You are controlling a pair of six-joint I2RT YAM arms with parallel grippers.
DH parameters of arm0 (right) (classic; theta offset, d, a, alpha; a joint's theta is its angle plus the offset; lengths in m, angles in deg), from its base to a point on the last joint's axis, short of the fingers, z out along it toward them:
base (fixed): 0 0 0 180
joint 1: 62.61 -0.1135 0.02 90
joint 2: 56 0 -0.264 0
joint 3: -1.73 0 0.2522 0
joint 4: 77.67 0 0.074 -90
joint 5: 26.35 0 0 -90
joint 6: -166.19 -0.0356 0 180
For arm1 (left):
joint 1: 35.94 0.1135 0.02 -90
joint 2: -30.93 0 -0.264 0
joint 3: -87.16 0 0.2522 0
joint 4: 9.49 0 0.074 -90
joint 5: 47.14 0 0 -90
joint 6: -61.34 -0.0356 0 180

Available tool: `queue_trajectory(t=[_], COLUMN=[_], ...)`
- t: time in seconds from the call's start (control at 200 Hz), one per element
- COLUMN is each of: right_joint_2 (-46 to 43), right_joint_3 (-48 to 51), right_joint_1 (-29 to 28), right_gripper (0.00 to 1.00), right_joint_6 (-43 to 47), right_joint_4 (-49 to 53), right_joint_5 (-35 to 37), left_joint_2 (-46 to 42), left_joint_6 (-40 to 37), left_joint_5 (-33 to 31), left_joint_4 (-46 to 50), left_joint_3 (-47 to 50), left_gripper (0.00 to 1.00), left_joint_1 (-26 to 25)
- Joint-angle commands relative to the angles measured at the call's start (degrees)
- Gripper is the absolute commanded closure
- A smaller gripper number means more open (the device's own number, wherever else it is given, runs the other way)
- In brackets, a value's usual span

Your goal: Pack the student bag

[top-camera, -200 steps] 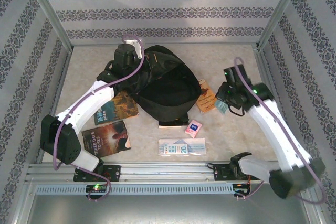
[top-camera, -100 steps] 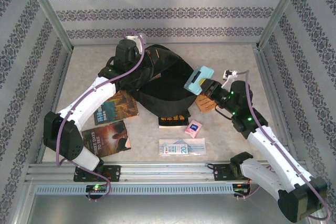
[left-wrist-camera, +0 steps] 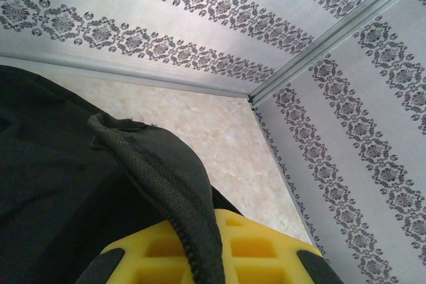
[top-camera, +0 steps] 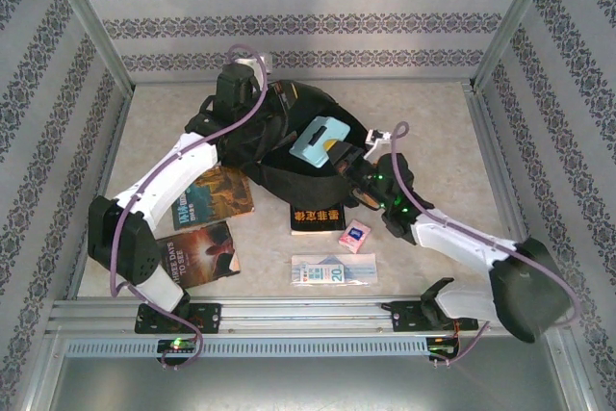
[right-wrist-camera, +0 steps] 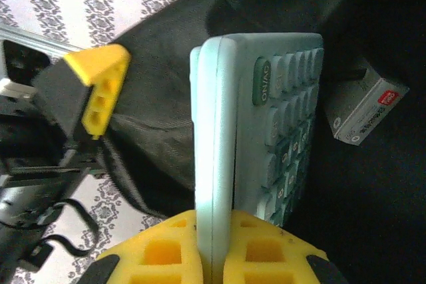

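From above, the calculator (top-camera: 322, 140) is seen carried in from the right by the right gripper (top-camera: 341, 151) and is now poised over the student bag (top-camera: 289, 185).

At the left wrist, the bag's zip rim is pinched in the closed left gripper (left-wrist-camera: 203, 257) and held up.

At the right wrist, the calculator is clamped edge-on, with the bag's open mouth just beyond the fingers; release is judged to be next.

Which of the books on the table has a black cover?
The book with yellow characters, at the student bag's near edge. The Three Days to See book and its neighbour have brownish picture covers.
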Motion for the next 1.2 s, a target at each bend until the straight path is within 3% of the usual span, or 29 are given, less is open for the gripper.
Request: queue_trajectory(t=[0.0,0.12,0.315,0.719,0.794,0.874,0.999,1.199], right_joint_2=[4.2,11.3,23.0,37.2,38.6,37.9,33.2,22.9], right_joint_3=[-2.7,-3.4,-9.8,-20.4,-23.2,-23.6,-21.0,-17.4], right_joint_1=[-0.7,-0.7,-1.3,-2.5,-2.6,-2.2,-0.8,0.8], right_gripper=[1.00,1.00,1.00,1.00,0.67,0.46,0.37,0.35], right_joint_6=[-2.0,-5.1,-9.0,-8.2,-7.3,-5.6,-1.2,10.0], right_joint_4=[-11.5,-16.8,-22.8,-17.7,-13.9,-10.8,-3.8,13.4], right_joint_5=[2.4,3.8,-0.1,-5.6,-7.8,-9.5,-10.8,-14.2], left_joint_2=[-0.4,-0.2,0.2,0.4,0.4,0.3,0.2,0.3], left_joint_6=[1.8,1.8,2.5,3.3,3.1,2.6,1.6,1.6], left_joint_5=[1.8,3.3,4.3,5.8,5.6,5.1,4.1,3.0], left_joint_4=[-4.5,-5.5,-5.8,-7.0,-6.9,-6.0,-5.0,-4.7], left_joint_3=[-3.3,-3.4,-3.5,-2.2,-1.9,-1.8,-1.4,0.0], left_gripper=[1.00,1.00,1.00,1.00,1.00,1.00,1.00,1.00], left_joint_1=[0.7,0.7,0.7,0.7,0.6,0.7,0.8,1.3])
